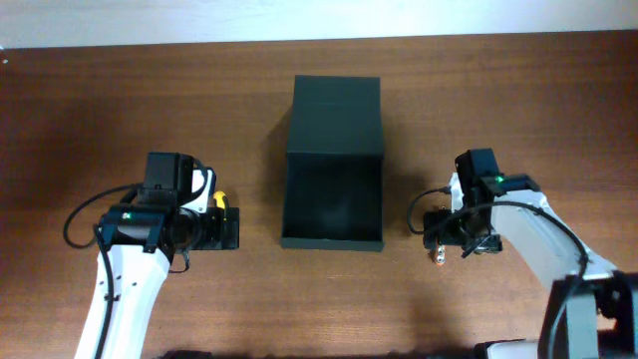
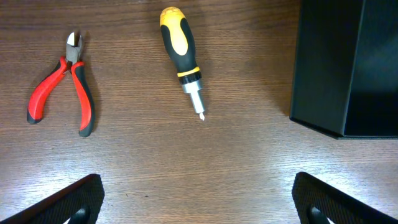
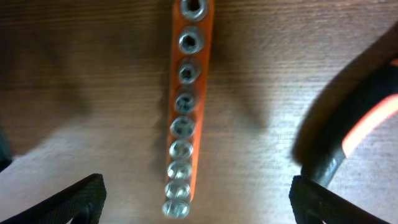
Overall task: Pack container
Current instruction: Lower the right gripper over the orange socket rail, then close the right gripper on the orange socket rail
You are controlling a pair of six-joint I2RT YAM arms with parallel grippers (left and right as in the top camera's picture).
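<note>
Dark fingertips [image 2: 68,202] fill both lower corners of the left wrist view, set wide apart, so the left gripper [image 2: 199,208] stands open over bare wood and holds nothing. Beyond it lie two hand tools: one screwdriver [image 2: 180,50] with a yellow and black handle, its bit pointing back toward the gripper, and one pair of pliers [image 2: 62,87] with red and black handles, well apart from the screwdriver. At the upper right edge of that view stands a corner of the container [image 2: 329,62], one dark box, apart from both tools. The right gripper [image 3: 199,205] is likewise spread open and empty, hovering over one orange socket rail [image 3: 207,56] that runs away from it. Nine sockets [image 3: 185,127] show on the rail, the farthest cut by the frame. Beside the rail lies a blurred black and red curved handle [image 3: 354,130]; its tool I cannot tell. From overhead the container sits mid-table [image 1: 100,100] between the two arms, its lid [image 1: 337,100] lying open on the far side, its inside showing only dark floor.
</note>
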